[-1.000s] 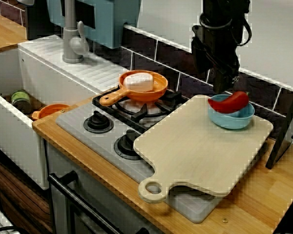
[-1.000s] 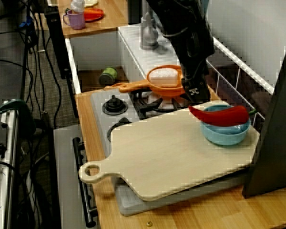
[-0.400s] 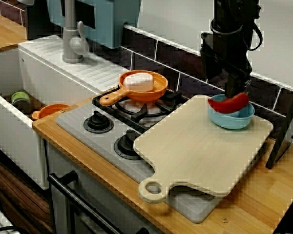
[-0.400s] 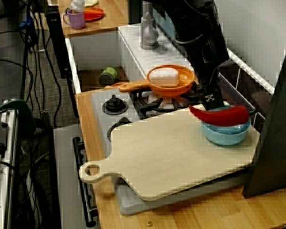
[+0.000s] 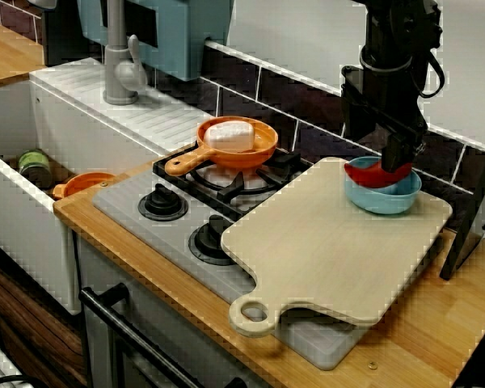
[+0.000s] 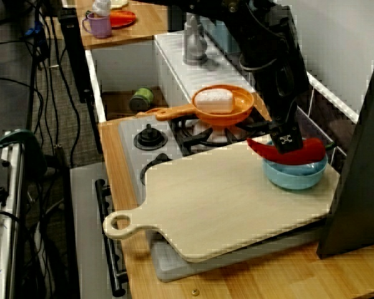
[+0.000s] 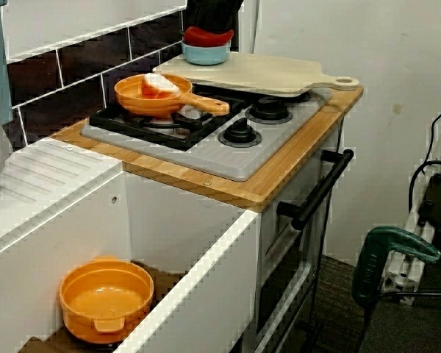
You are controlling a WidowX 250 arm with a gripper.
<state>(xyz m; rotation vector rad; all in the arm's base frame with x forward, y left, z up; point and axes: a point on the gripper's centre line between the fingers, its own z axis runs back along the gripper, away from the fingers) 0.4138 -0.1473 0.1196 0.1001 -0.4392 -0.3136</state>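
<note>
In the view from the front, my claw hangs right over the middle of the red pepper. The pepper lies across the blue bowl in the upper right of the frame, its long axis running left to right. I cannot tell whether my fingers grip it or merely straddle it.

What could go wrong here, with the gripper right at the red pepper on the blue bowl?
1. The red pepper lies across the rim of the blue bowl, not down inside; an off-centre touch from the gripper might roll it off.
2. The bowl stands near the far corner of the cutting board, so a push could slide it off.
3. The board juts past the edge of the stove; pressing down may rock it.
</note>
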